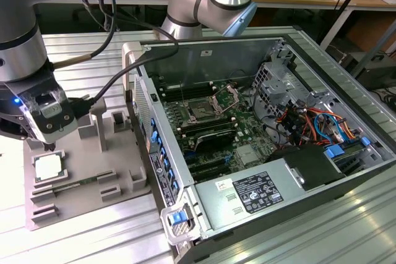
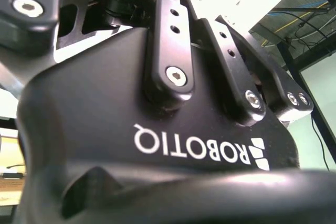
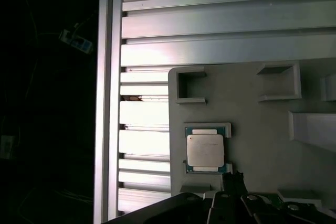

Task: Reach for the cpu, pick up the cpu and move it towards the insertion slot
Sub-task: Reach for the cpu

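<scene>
The cpu is a small whitish-silver square lying flat in a recess of a grey fixture plate at the exterior view's left. My gripper hangs just above the chip's far edge, tapered to one narrow tip, shut and holding nothing. In the first wrist view the cpu sits in its holder, with the dark tip of the gripper close beside one corner. The insertion slot is on the motherboard inside the open computer case, its metal bracket hinged up.
The open case has raised side walls, a power supply at the front, and cables and drive cages on the exterior view's right. Grey posts rise from the fixture plate beside the gripper. A ribbed aluminium table lies beneath everything.
</scene>
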You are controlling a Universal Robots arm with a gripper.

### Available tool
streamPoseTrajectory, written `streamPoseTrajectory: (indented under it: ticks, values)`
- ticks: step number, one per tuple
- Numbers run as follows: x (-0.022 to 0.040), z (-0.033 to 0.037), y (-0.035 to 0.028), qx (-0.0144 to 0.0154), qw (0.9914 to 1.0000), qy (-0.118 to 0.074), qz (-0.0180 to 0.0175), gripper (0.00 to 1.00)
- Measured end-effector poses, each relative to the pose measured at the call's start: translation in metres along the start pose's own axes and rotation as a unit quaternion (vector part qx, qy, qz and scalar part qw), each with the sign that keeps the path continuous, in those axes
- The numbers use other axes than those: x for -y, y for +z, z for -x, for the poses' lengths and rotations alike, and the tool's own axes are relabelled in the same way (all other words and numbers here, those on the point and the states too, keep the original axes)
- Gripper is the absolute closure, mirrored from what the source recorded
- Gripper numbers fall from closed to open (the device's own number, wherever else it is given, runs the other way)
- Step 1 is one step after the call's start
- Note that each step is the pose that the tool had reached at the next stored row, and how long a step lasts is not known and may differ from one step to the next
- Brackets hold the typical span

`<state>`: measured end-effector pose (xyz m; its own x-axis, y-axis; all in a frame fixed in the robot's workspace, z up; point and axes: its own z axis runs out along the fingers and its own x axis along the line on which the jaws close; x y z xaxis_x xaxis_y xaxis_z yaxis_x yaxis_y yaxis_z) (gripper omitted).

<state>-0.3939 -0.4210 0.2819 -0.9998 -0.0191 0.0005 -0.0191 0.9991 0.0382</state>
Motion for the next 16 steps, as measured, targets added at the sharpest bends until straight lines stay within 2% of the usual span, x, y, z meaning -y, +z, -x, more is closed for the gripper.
streamPoseTrajectory:
  ticks: [16]
  values:
    - [0.0002, 0.0, 0.0044, 0.0, 1.0, 0.0, 0.0, 0.89]
